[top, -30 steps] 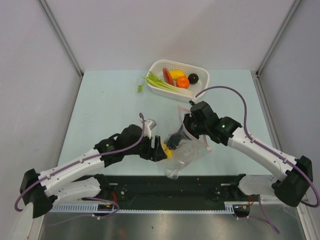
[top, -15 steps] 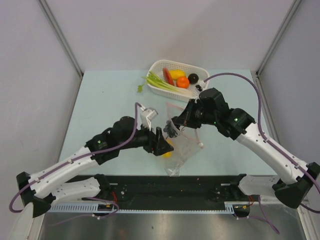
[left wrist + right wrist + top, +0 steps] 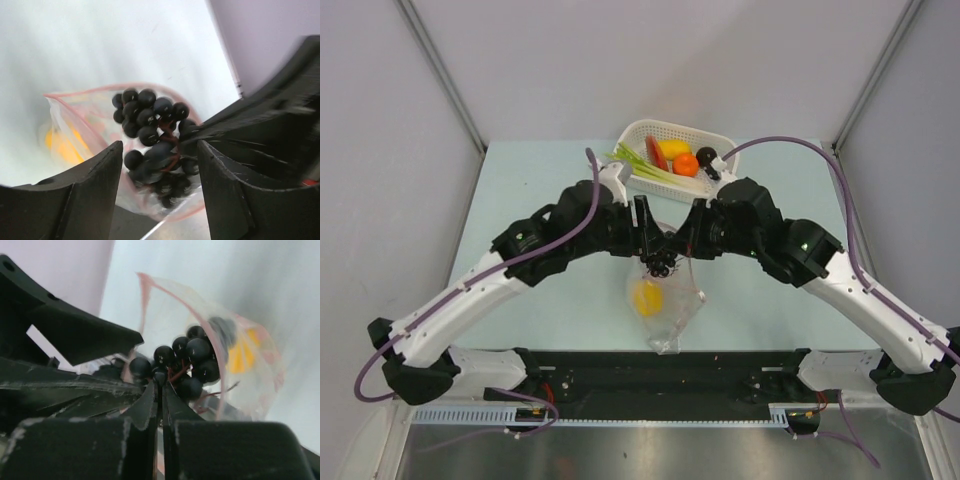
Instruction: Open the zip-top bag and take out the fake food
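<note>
Top external view shows the zip-top bag (image 3: 670, 320) hanging between the two arms over the middle of the surface (image 3: 540, 200). Its mouth is up at the fingertips, and a yellow lemon (image 3: 647, 297) sags in the lower part. A dark grape bunch (image 3: 661, 266) sits right at the mouth. More fake pieces lie in the white basket (image 3: 725, 150) at the far edge, well apart from the bag. In the left wrist view the left gripper (image 3: 159, 150) has its jaws standing wide apart, with the bag's pink-rimmed mouth and the grapes in the gap beyond them, so it grips nothing. In the right wrist view the right gripper (image 3: 160, 382) has its jaws pressed together with the tips at the grapes. They seem to pinch the bunch, though I cannot tell whether film is caught in as well. The bag looks thin, limp and probably slick, so the pink zip strip, its stiffest part, is likely the best place to hold it. The grapes are probably light, and the round beads could roll out of a pinch, so the reddish stem looks the safer hold. The lemon is smooth and rounded and will likely need a wide grasp across its middle.
</note>
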